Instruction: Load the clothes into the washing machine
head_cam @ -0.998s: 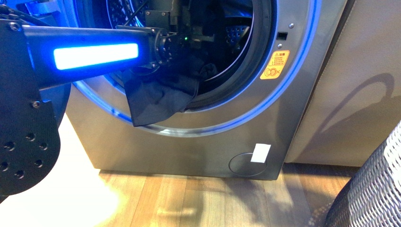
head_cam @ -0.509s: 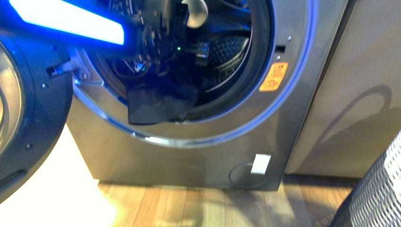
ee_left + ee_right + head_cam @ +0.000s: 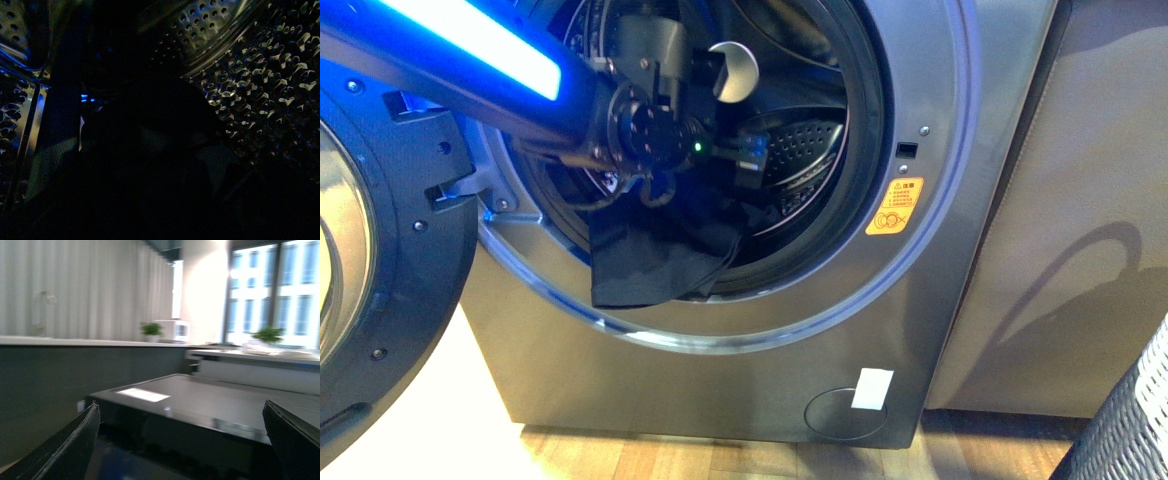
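— While the clothes (image 3: 650,250) drape over the washer (image 3: 740,330) rim at 7 o'clock, where's the left gripper (image 3: 750,160)?
— Inside the drum; jaw state unclear. Right gripper (image 3: 180,440) gapes, empty. Next: tuck the flap in.

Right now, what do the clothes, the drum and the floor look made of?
Clothes: thin, matte dark woven fabric; it hangs limp and creased over the door sill. Drum: shiny perforated metal, likely stainless steel, with rows of holes catching glints. Floor: wood-look planks with visible grain, possibly laminate.
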